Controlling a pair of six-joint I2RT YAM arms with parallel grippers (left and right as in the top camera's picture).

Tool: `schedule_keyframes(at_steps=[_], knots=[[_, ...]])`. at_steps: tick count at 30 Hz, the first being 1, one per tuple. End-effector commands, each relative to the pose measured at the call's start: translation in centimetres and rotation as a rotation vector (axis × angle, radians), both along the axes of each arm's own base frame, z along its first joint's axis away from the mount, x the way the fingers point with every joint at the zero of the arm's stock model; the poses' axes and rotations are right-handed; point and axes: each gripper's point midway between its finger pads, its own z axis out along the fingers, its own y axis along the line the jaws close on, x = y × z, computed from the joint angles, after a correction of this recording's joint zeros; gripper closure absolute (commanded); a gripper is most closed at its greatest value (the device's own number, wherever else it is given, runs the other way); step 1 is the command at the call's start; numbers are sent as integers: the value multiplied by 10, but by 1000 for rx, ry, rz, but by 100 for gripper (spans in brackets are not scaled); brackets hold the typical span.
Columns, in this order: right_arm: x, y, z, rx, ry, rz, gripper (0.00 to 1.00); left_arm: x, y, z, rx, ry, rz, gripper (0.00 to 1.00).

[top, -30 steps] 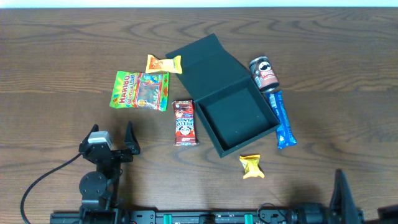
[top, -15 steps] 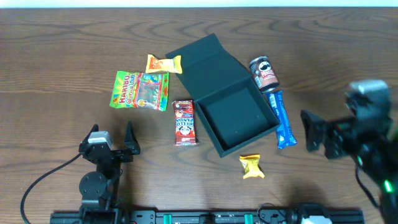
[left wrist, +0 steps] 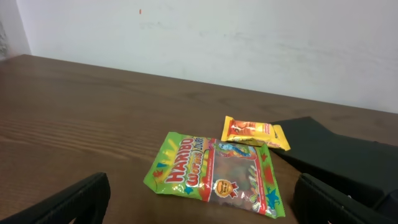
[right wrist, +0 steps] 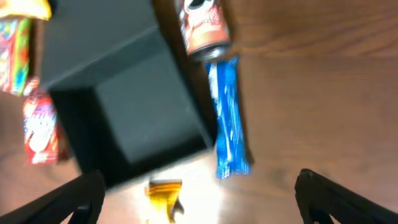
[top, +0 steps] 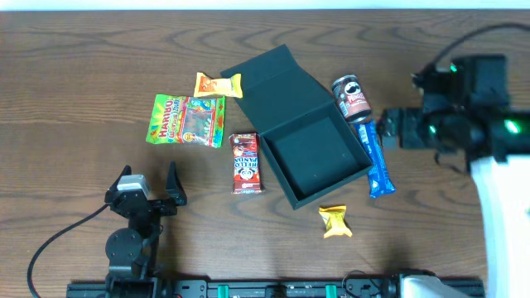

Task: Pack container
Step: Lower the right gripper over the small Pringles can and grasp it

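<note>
The container (top: pixel 319 157) is a dark square box lying open at mid-table, its flat lid (top: pixel 277 79) folded back to the upper left, nothing inside. The right wrist view looks down on the container (right wrist: pixel 137 118) from well above. My right gripper (top: pixel 407 106) hangs open in the air just right of the Pringles can (top: pixel 351 98), holding nothing. From its own camera my right gripper (right wrist: pixel 205 205) frames a yellow candy (right wrist: pixel 165 196). Open and empty, my left gripper (top: pixel 149 178) rests low near the front left, below the Haribo bag (top: pixel 186 120); between its jaws the left gripper (left wrist: pixel 199 208) sees the bag (left wrist: pixel 214 174).
An orange packet (top: pixel 218 84) lies by the lid's left corner. A red Hello Panda packet (top: pixel 246 163) lies along the box's left side, a blue packet (top: pixel 377 157) along its right. The yellow candy (top: pixel 334 221) sits in front of the box.
My right arm has swung up from the bottom right edge to beside the can, above the table's right side. The left arm and all packets have stayed put.
</note>
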Motion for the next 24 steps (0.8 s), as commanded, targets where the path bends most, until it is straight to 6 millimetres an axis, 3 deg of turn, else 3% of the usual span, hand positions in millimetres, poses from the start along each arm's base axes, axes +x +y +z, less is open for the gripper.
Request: schedule_keyframes(at_steps=[1, 4, 10, 12, 16, 24], knots=[[23, -7, -22, -30, 28, -2, 1, -1, 1, -17, 17, 55, 2, 5], [39, -4, -42, -80, 45, 122, 1, -1, 1, -17, 17, 55, 2, 5], [64, 3, -64, -166, 40, 175, 1, -1, 1, -17, 17, 55, 2, 5], [64, 15, -66, -201, 38, 269, 1, -2, 1, -17, 17, 55, 2, 5], [72, 11, -66, -359, 22, 263, 1, -2, 1, -17, 17, 55, 2, 5], [91, 18, -67, -355, -34, 257, 1, -2, 1, -17, 17, 55, 2, 5]])
